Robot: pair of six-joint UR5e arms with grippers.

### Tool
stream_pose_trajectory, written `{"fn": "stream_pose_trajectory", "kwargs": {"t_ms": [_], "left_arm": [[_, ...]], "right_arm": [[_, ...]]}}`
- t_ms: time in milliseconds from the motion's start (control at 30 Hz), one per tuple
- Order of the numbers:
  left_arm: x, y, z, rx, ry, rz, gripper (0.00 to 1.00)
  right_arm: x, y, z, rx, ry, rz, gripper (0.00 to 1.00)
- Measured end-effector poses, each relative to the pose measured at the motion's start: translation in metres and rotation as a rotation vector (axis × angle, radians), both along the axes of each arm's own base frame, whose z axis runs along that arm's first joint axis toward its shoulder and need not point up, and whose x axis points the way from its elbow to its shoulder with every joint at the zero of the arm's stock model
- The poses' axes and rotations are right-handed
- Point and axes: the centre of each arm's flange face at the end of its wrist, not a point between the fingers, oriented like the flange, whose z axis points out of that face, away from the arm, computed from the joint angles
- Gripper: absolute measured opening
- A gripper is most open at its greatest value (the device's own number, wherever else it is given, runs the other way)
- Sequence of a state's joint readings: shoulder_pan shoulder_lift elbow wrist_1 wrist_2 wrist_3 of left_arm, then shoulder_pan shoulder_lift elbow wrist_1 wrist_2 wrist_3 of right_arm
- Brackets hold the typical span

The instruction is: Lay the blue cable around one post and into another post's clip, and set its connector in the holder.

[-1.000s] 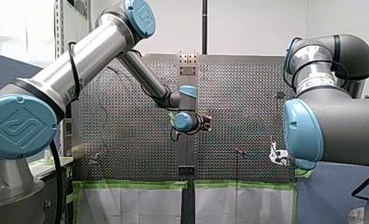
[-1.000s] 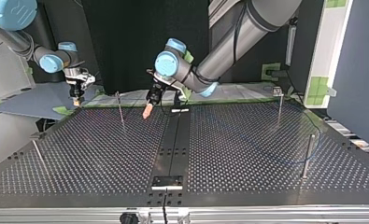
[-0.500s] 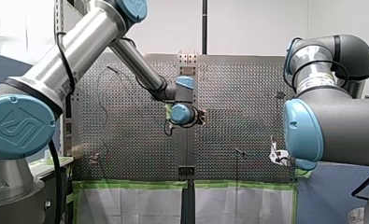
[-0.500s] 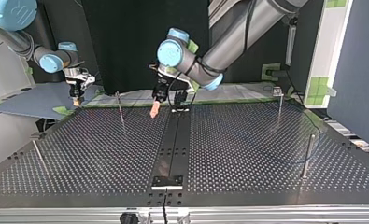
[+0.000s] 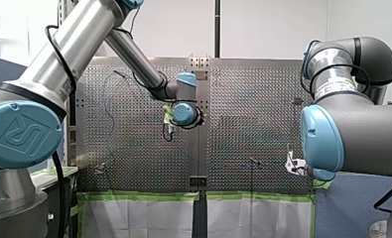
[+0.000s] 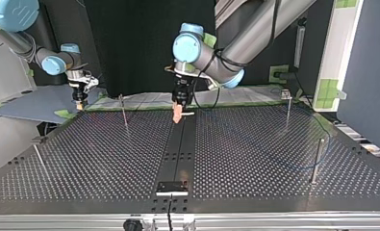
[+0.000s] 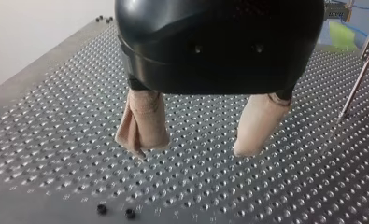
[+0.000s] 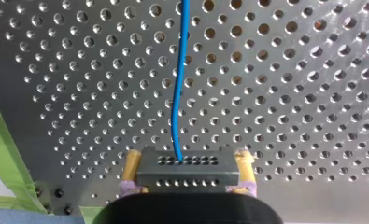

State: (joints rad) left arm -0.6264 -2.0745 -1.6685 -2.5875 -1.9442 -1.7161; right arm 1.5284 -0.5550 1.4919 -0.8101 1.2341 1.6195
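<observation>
In the right wrist view the blue cable [image 8: 177, 93] runs from the connector [image 8: 188, 170] off the 12 o'clock edge. From the front, my right arm [image 5: 352, 134] hides most of my right gripper [image 5: 292, 163]. In the top view I lose the faint cable near the 3 o'clock post [image 6: 316, 161].

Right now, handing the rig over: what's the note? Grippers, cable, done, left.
My left gripper: open, beige pads, nothing between them, above the table.
My right gripper: shut on the connector, at a table edge by the green tape.
The blue cable runs from the connector out over the table; the top view shows a faint blue line by the posts at its right, around one or not I cannot tell.
Done: connector gripped. Left, as far as I can see: routing, clipping, seating the connector.
</observation>
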Motion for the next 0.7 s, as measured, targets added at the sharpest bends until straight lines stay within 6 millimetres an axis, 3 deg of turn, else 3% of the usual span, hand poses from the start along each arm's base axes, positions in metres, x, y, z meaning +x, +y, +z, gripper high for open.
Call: {"fn": "stream_pose_trajectory", "kwargs": {"t_ms": [700], "left_arm": [[-0.051, 0.049, 0.03, -0.088, 0.027, 0.057, 1.0]], "right_arm": [[0.001, 0.0, -0.002, -0.007, -0.013, 0.004, 0.0]]}}
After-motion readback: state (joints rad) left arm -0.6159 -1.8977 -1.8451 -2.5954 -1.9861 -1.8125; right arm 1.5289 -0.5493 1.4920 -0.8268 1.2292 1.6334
